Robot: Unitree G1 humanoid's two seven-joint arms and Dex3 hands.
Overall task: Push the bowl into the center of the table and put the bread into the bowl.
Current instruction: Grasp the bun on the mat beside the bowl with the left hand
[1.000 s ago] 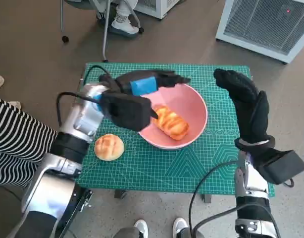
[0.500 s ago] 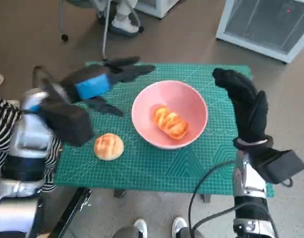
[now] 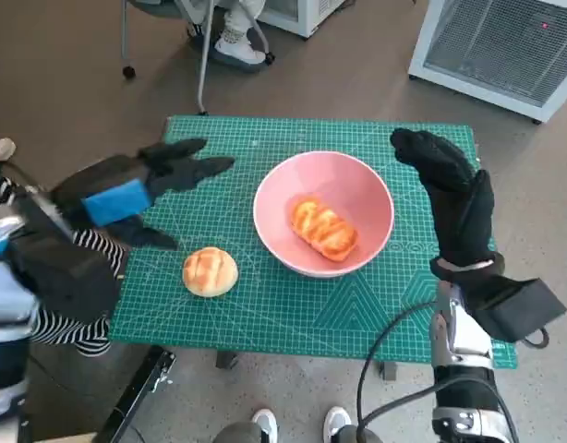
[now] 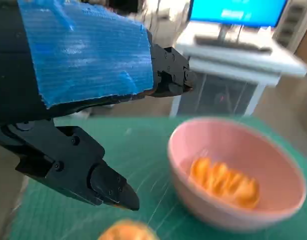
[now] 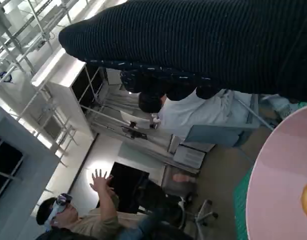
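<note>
A pink bowl [image 3: 324, 214] sits near the middle of the green mat [image 3: 265, 305] with an oblong glazed bread [image 3: 324, 228] inside it. In the left wrist view the same bowl [image 4: 233, 170] and bread [image 4: 225, 182] show. A round bun [image 3: 209, 270] lies on the mat left of the bowl; its top edge [image 4: 127, 232] shows in the left wrist view. My left hand [image 3: 140, 189] hovers over the mat's left side, fingers spread, holding nothing. My right hand [image 3: 452, 192], gloved, stands raised just right of the bowl, fingers extended, empty. The bowl's rim [image 5: 281, 175] shows in the right wrist view.
A white appliance [image 3: 500, 46] stands beyond the table's far right corner. Chair legs and a person's feet [image 3: 233, 37] are beyond the far edge. A striped sleeve [image 3: 62, 314] lies by the table's left edge. Shoes [image 3: 265, 426] show near the front edge.
My left hand has drawn back from over the bowl to the left side of the mat. The bowl, both breads and the right hand have stayed put.
</note>
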